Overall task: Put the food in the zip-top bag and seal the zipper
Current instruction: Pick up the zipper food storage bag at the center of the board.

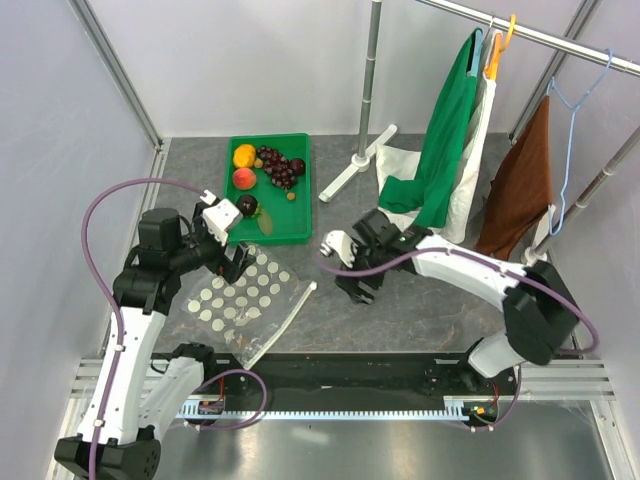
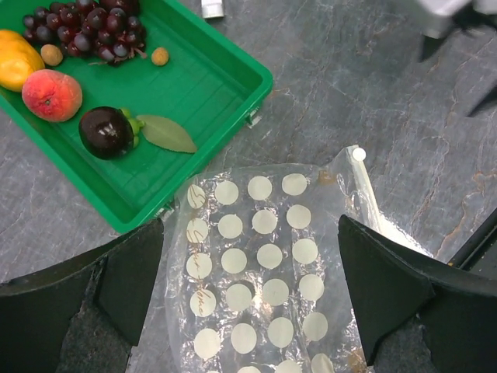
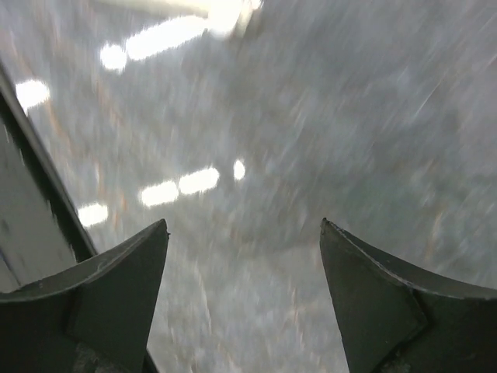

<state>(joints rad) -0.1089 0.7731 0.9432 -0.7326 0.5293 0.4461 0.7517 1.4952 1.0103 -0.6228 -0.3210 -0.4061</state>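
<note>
Zip-top bag (image 1: 245,300): flat on the table (image 1: 420,320), just near of the green tray (image 1: 305,190).
Zipper (image 1: 285,322): along the bag's right edge, long axis near-left to far-right.
Food (image 1: 243,178): in the tray, none bagged yet.
Left gripper (image 1: 238,262): jaws spread, empty, directly over the bag; nearer arm.
Right gripper (image 1: 358,291): jaws spread, empty, just right of the zipper's far end.

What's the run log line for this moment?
left gripper: open, above zip-top bag | right gripper: open, empty, above table | food: in green tray | zip-top bag: flat on table
</note>
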